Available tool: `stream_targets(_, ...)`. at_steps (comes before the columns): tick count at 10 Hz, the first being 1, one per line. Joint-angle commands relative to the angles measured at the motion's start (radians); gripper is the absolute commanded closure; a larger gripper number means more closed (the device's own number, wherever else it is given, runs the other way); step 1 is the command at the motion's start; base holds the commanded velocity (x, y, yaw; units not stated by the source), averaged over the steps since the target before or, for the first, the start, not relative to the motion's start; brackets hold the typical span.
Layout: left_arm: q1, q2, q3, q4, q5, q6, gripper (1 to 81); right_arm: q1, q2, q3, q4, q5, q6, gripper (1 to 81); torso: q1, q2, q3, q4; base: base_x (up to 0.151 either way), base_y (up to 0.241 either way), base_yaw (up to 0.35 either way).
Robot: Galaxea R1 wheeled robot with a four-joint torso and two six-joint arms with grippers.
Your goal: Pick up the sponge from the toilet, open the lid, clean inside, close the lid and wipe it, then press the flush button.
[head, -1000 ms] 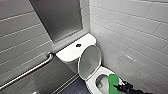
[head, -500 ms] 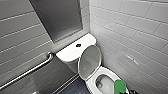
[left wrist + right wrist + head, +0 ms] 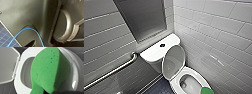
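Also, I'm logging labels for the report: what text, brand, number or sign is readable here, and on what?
None readable.
The tank, flush button, lid and sponge bear no text.
A pale wall streak is too blurred to tell whether it is writing.

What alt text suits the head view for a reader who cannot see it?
White toilet with its lid raised before the tank; a green sponge is at its near rim, a grab bar on the left wall.
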Motion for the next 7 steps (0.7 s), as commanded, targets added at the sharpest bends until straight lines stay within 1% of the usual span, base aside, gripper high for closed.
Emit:
stream_targets(1,0.026,0.001,-0.001,0.003,0.088,0.01,1.0,-0.041,-0.046,0.103,-0.037,0.041,0.001,81.1,0.0,0.0,0.0,0.0,0.0,0.0,0.0)
stream_targets(3,0.026,0.003,-0.001,0.003,0.088,0.01,1.0,-0.116,-0.04,0.12,-0.092,0.067,0.006,81.1,0.0,0.0,0.0,0.0,0.0,0.0,0.0)
stream_targets(4,0.026,0.004,-0.001,0.003,0.088,0.01,1.0,-0.151,-0.041,0.169,-0.132,0.092,0.0,81.1,0.0,0.0,0.0,0.0,0.0,0.0,0.0)
stream_targets(5,0.026,0.003,-0.001,0.005,0.088,0.01,1.0,-0.168,-0.044,0.212,-0.167,0.147,-0.005,81.1,0.0,0.0,0.0,0.0,0.0,0.0,0.0)
stream_targets(6,0.026,0.004,-0.001,0.005,0.088,0.01,1.0,-0.153,-0.063,0.252,-0.173,0.152,-0.008,81.1,0.0,0.0,0.0,0.0,0.0,0.0,0.0)
stream_targets(7,0.026,0.004,0.001,0.005,0.086,0.01,1.0,-0.13,-0.086,0.289,-0.164,0.149,-0.01,81.1,0.0,0.0,0.0,0.0,0.0,0.0,0.0)
